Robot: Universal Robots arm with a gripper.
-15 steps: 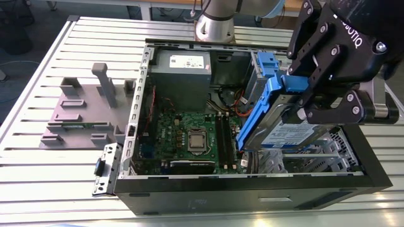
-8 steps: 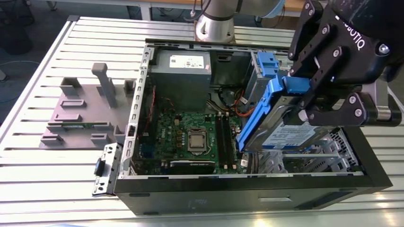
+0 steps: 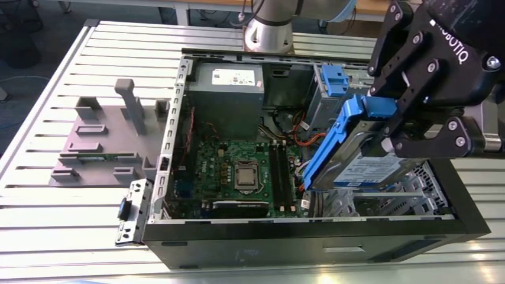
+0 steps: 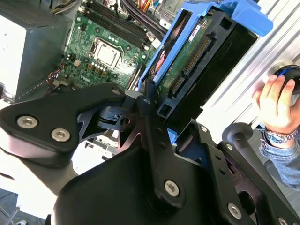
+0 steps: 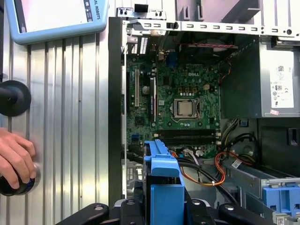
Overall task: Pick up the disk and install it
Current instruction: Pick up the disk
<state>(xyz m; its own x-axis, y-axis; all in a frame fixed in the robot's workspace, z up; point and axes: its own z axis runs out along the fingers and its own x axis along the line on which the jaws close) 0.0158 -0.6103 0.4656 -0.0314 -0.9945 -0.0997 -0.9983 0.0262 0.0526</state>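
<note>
Open computer case [image 3: 316, 239] on slatted metal surface [image 3: 47, 201], green motherboard [image 3: 236, 171], grey power-supply box [image 3: 229, 83], grey plastic stand [image 3: 103, 139] beside case

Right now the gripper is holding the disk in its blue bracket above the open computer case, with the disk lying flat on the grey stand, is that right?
Not quite. The disk is not on the grey stand; the gripper holds it tilted in the air above the open computer case, as the exterior view shows.

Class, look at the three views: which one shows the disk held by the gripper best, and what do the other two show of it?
The exterior view: the disk shows tilted over the open case, label and blue bracket visible, clamped in the gripper. The second wrist view shows its connector edge; the first wrist view shows just its blue bracket end.
</note>
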